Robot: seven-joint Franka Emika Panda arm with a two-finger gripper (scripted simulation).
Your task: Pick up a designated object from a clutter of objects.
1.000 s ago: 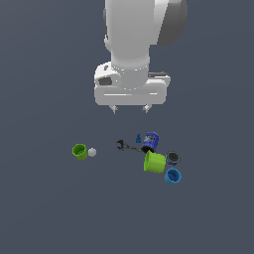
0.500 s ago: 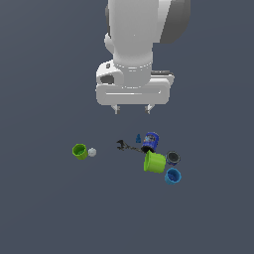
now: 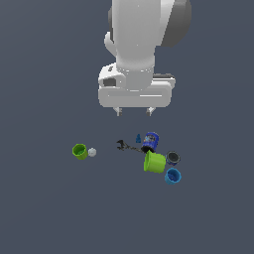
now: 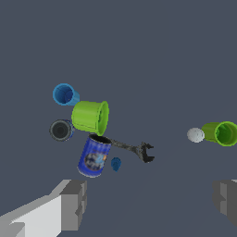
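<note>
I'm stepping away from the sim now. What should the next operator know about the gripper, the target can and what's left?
Gripper: open, empty, hovering above the clutter.
Blue can: lying tilted on the floor, beside the big green cup, with the black wrench and tiny blue cone close by.
Dark cup and light-blue cup sit nearby; the small green cup and white ball lie apart.
Done: nothing grasped.
Left: descend, close on the can, lift.

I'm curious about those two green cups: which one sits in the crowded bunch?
The bigger lime-green cup, lying beside the blue can, dark cup and light-blue cup. The smaller green cup lies apart, by the white ball.
</note>
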